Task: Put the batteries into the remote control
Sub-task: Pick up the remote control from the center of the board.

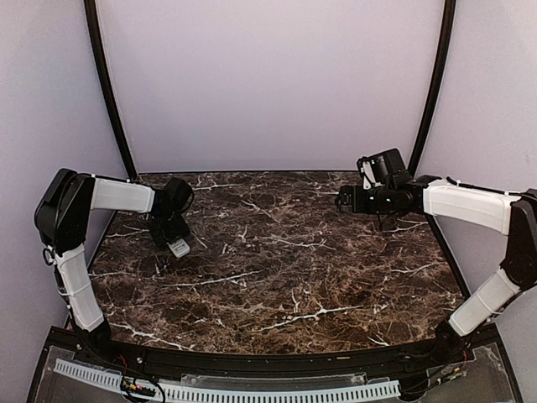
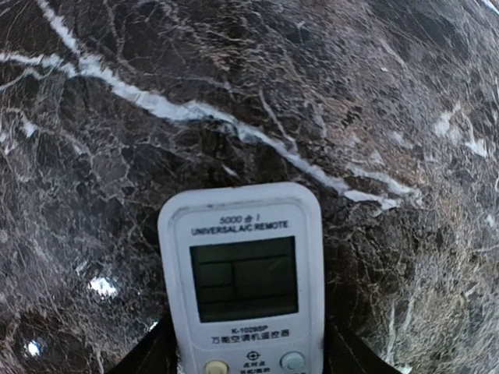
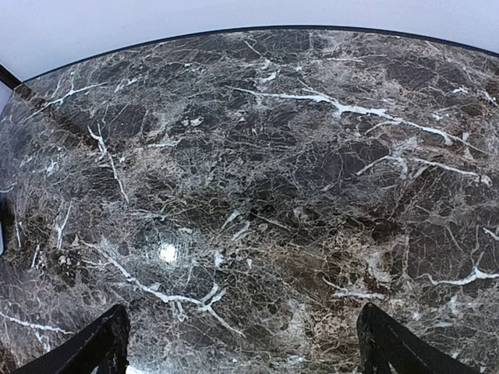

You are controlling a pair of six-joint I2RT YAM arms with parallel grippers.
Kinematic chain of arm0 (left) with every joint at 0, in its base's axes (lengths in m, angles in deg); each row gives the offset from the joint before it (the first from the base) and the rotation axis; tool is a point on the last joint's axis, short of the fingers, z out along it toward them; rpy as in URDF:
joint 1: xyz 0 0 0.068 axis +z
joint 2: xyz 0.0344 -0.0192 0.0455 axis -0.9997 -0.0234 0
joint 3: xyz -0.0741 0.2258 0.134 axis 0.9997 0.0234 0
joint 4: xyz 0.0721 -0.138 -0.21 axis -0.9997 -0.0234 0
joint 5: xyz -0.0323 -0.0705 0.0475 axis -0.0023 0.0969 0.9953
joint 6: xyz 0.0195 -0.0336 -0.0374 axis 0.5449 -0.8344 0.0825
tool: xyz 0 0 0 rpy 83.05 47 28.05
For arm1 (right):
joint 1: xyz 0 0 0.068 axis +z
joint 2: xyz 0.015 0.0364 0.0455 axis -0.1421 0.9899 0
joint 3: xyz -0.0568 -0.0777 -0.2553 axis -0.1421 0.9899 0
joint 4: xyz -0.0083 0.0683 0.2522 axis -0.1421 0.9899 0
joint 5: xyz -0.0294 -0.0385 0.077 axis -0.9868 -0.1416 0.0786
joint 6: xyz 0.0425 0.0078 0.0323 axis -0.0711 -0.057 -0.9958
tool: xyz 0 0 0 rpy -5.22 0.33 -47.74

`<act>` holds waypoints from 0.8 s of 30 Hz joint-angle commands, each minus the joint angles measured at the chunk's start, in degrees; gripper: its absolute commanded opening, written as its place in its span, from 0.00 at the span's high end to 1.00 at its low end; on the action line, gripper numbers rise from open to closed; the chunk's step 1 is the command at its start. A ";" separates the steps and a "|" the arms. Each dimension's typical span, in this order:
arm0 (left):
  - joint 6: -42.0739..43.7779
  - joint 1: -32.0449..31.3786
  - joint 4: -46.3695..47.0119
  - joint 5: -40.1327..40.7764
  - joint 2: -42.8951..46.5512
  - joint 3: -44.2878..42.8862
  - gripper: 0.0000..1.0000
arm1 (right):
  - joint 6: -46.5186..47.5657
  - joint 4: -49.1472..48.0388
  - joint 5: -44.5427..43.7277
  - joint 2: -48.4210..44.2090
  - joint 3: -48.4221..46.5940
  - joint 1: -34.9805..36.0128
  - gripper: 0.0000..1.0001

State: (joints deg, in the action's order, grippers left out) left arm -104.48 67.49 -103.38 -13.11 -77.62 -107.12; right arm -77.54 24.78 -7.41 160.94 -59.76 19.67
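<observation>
The remote control (image 2: 242, 280) is a white handset lying face up, its dark screen and top buttons showing in the left wrist view. My left gripper (image 2: 245, 347) straddles it, with a black finger pressed against each long side. From above, the remote (image 1: 179, 247) pokes out beneath the left gripper (image 1: 172, 235) at the table's left side. My right gripper (image 1: 344, 200) hovers at the back right with its fingers (image 3: 93, 347) spread wide and only bare marble between them. The batteries lie just in front of the remote.
The table (image 1: 277, 269) is dark brown marble with white veins. Black curved posts (image 1: 109, 92) rise at the back corners, in front of a pale wall. A black rail with a white cable strip (image 1: 252, 390) runs along the near edge.
</observation>
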 commanded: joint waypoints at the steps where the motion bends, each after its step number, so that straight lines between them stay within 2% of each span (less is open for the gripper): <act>1: -1.36 -0.19 0.21 -2.64 -1.53 1.44 0.48 | 0.05 0.87 -1.26 0.69 -2.36 0.71 0.01; 4: -2.25 -0.19 1.05 -3.27 -1.58 2.27 0.61 | 0.33 1.14 -1.67 0.09 -2.16 0.82 0.01; 8: -2.09 -0.19 2.18 -4.68 -0.99 3.14 0.86 | 0.73 1.93 -2.01 -0.88 -2.10 0.82 0.01; 11: -0.97 -0.19 5.23 -6.27 1.89 4.48 0.98 | 1.41 2.13 -1.19 -1.89 -2.26 0.83 0.01; 16: 4.84 -1.62 14.45 -7.19 10.50 6.63 1.00 | 3.77 0.00 3.54 -5.03 -2.62 1.22 0.01; 18: 10.50 -3.95 19.02 -5.93 15.02 6.55 1.00 | 5.47 -1.28 6.63 -6.73 -3.11 1.89 0.01; 21: 24.72 -8.77 28.51 -4.21 23.43 7.13 1.00 | 9.66 -3.62 12.42 -9.84 -4.22 4.03 0.02; 24: 35.46 -14.57 43.75 -10.84 31.48 9.18 1.00 | 15.08 -6.31 20.95 -11.99 -6.17 7.54 0.03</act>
State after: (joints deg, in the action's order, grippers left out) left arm -87.15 58.97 -81.22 -18.10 -57.16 -99.69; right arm -69.95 24.69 1.47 152.44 -62.25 23.16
